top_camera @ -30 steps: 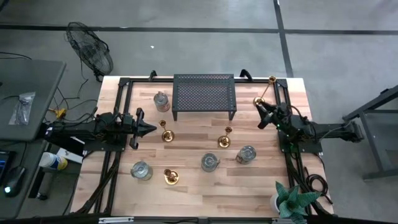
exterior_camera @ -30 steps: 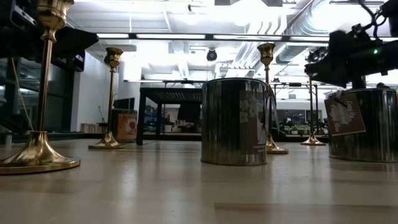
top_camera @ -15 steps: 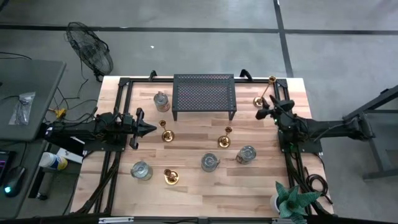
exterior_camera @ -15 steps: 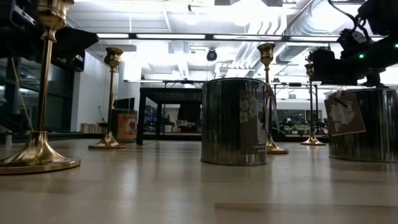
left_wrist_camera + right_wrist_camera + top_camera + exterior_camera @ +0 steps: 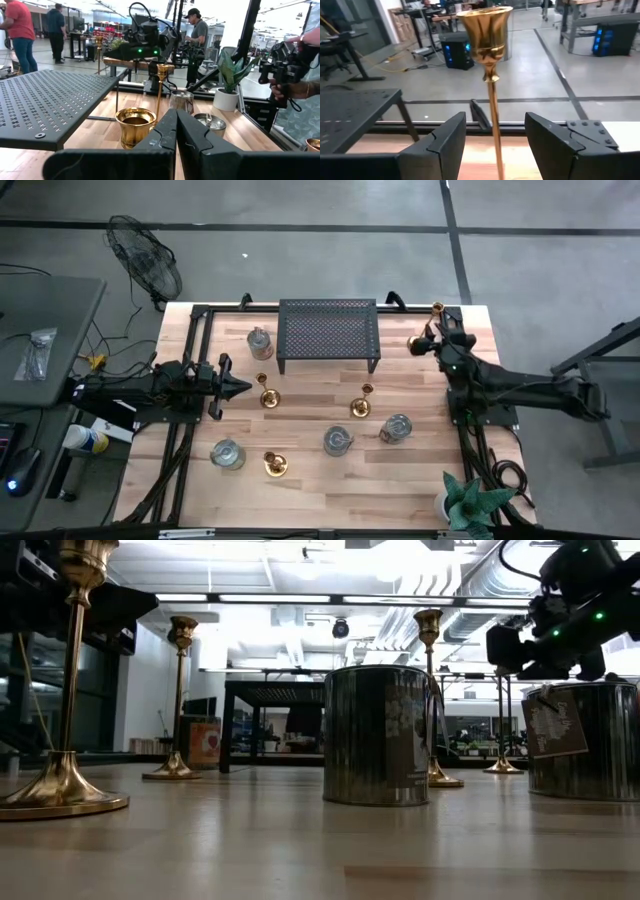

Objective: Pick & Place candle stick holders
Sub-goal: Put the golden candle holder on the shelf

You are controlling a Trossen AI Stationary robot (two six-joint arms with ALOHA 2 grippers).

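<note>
At the table's far right corner, the right gripper (image 5: 437, 340) sits up against the tall, slender brass candlestick (image 5: 428, 328). From above, arm and candlestick overlap and the fingers cannot be read. The right wrist view settles it: the two dark fingers (image 5: 437, 145) are spread apart, with the thin brass stem (image 5: 494, 125) standing upright in the gap between them, touching neither, and its flared cup above them. The low view shows this arm as a dark mass with a green light (image 5: 560, 610), high at the right.

The left gripper (image 5: 240, 388) is held well above the table's left side, just beside a brass candlestick (image 5: 267, 396). Its wrist view shows the fingers (image 5: 165, 137) pressed together with nothing between them, and a wide brass cup (image 5: 135, 125) right behind the tips.

Only the high view gives the whole layout: the black perforated stand (image 5: 328, 333) at the far centre, a silvery cup (image 5: 259, 342) to its left, another brass candlestick (image 5: 362, 404) nearer the middle, three silvery cups (image 5: 228, 453) (image 5: 337, 441) (image 5: 397, 428) along the near half, and a tall brass candlestick (image 5: 275, 464) between the first two. A potted plant (image 5: 468, 502) stands at the near right corner.

Only the left wrist view shows people (image 5: 200, 30) in the room beyond.
</note>
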